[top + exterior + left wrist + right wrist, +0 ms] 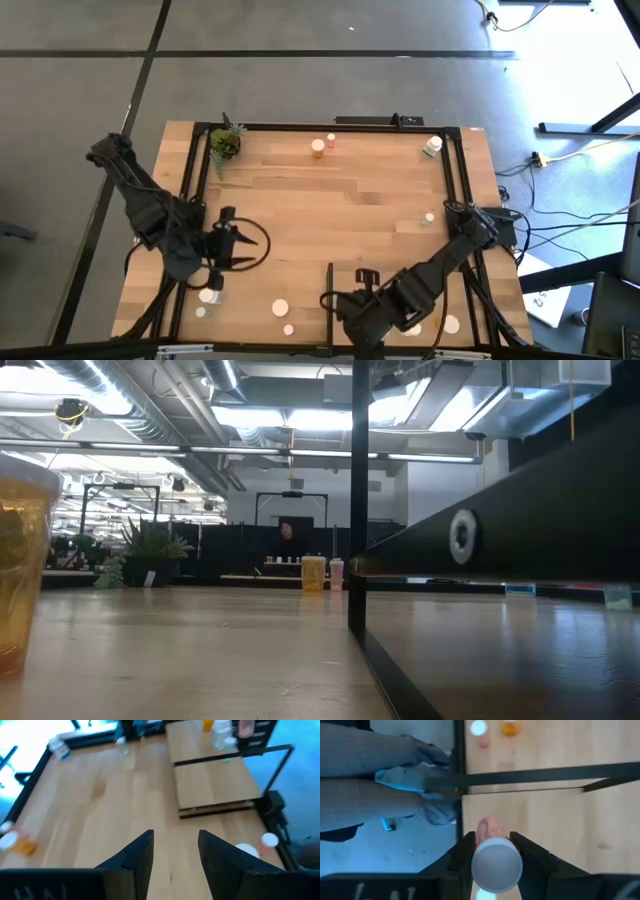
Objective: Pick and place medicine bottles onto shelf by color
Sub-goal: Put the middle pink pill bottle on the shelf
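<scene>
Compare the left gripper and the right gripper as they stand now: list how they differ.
The left gripper has nothing between its fingers, while the right gripper is shut on a white-capped bottle. The left gripper's fingers stand apart over bare wood; the right gripper's press against the bottle's cap. In the high view the left sits at the table's left side, the right near the front edge. Both have two dark fingers.

I'm looking down on a grey concrete floor [300, 60] crossed by dark seams — daylight is glaring at two o'clock, where cables [560, 160] are trailing. At table height, ceiling lights [300, 418] are glowing over ducts [130, 410] — a person [287, 536] is standing far off.
</scene>
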